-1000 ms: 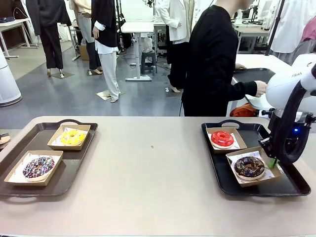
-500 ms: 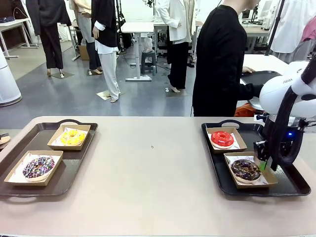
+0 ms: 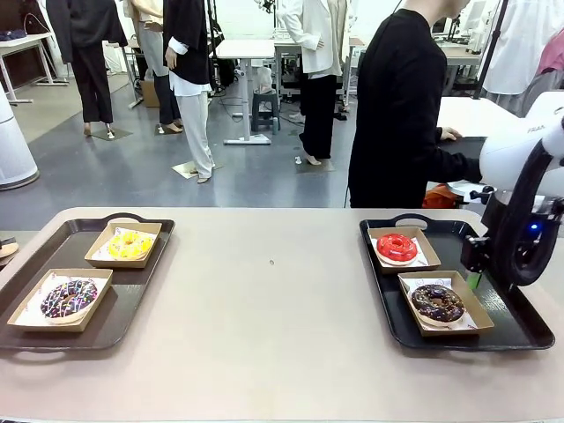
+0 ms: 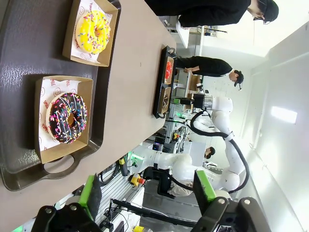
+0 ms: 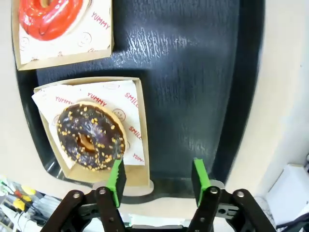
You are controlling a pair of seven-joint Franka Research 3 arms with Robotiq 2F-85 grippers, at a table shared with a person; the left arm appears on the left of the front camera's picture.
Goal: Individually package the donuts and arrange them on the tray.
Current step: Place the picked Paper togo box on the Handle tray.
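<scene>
On the left tray [image 3: 141, 291] the yellow-iced donut [image 3: 129, 244] and the dark donut with coloured sprinkles [image 3: 69, 298] each lie in a paper-lined box. The left wrist view looks down on the yellow donut [image 4: 93, 31] and the sprinkled one [image 4: 67, 118], with my left gripper [image 4: 145, 191] open and off to the side of that tray. The right tray [image 3: 511, 330] carries the red-iced donut [image 3: 397, 248] and the chocolate donut [image 3: 438, 302] in boxes. My right gripper [image 3: 476, 278] hangs open just right of the chocolate donut's box, holding nothing [image 5: 157, 176]; the chocolate donut [image 5: 91, 137] lies beside its left pad.
A person in black stands behind the table's far right side, hands on another table behind. The bare part of the right tray [image 5: 193, 87] lies under my right gripper. The tabletop [image 3: 273, 291] stretches between the two trays.
The chocolate donut's box slid a little left and squared up on the tray. My right gripper then drew back to the right and slightly up, away from the box.
</scene>
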